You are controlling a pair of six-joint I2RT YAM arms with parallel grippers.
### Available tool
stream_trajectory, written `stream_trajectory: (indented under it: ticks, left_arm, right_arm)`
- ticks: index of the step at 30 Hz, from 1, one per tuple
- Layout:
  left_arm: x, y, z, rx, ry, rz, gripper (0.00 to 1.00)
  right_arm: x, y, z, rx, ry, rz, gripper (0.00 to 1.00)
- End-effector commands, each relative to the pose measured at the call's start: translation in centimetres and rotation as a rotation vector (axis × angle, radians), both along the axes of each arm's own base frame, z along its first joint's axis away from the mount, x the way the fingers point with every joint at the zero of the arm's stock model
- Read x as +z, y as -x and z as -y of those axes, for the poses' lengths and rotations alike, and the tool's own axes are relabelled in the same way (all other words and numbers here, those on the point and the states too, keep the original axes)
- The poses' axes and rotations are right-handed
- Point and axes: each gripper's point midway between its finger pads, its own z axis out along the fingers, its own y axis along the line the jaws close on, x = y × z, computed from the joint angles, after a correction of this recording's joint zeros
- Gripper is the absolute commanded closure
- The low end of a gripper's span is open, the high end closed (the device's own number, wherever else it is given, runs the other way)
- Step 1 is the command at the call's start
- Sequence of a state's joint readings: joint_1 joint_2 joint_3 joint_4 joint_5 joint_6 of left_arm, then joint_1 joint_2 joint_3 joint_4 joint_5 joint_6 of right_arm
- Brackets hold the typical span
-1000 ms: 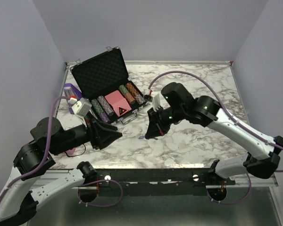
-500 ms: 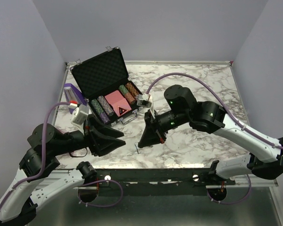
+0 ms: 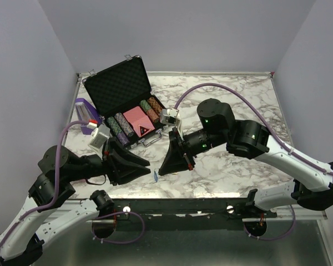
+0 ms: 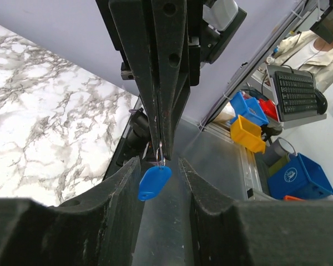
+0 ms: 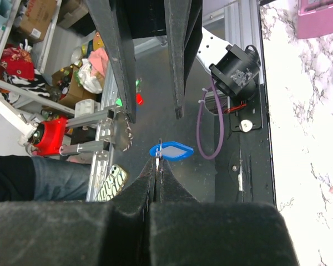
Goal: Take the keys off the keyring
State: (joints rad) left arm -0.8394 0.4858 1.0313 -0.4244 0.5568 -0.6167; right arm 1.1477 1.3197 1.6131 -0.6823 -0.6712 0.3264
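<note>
Nearest us, in front of the black case (image 3: 119,88) and close to the front edge of the table (image 3: 238,172), the two arms meet tip to tip. The left arm reaches in high from the case's near left side, with its forearm almost level. Its left claw (image 4: 158,162) stands apart, its fingertips just short of a hanging blue tag (image 4: 154,183), and neither finger appears to touch it. The right arm comes in from the near right of the case, elbow raised and wrist angled down and leftwards. Its right claw (image 5: 156,159) is pressed together on the thin wire loop of the keyring (image 4: 161,158), so ring and tag dangle in the air.

We cannot make out the keys themselves. If they are on the loop, they are hidden by the closed fingers or too small to tell.

We judge the bundle to be very light. The wire ring looks stiff, springy and slick, and likely to swing and twist. The tag is the broad, easy handle. A key's flat head would be the place to grip when sliding it round the coil.

Farther back, the case lies open, with poker chips (image 3: 119,127) and a pink box (image 3: 137,121) in its tray.
</note>
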Motion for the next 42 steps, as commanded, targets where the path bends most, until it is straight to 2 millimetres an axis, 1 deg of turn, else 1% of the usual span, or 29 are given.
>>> stream_trajectory:
  ticks: [1, 12, 19, 36, 40, 42]
  left_arm:
    - [0.2, 0.9, 0.1, -0.052, 0.031, 0.001, 0.60]
    - [-0.4, 0.7, 1.0, -0.081, 0.019, -0.023, 0.67]
    - [-0.6, 0.6, 1.3, -0.092, 0.020, -0.038, 0.69]
    - [-0.8, 0.9, 1.9, -0.137, 0.028, -0.054, 0.71]
    - [-1.0, 0.9, 2.0, -0.141, 0.025, -0.059, 0.76]
    - [-1.0, 0.9, 2.0, -0.141, 0.025, -0.059, 0.82]
  right_arm:
    - [2.5, 0.7, 0.1, 0.016, -0.079, 0.021, 0.99]
    - [2.8, 0.6, 0.2, -0.002, -0.090, 0.035, 0.99]
    - [2.6, 0.7, 0.1, -0.001, -0.089, 0.040, 0.99]
    - [2.8, 0.4, 0.1, -0.020, -0.096, 0.048, 0.99]
    - [2.8, 0.2, 0.0, -0.026, -0.098, 0.051, 0.99]
    - [2.9, 0.2, 0.1, -0.029, -0.104, 0.054, 0.99]
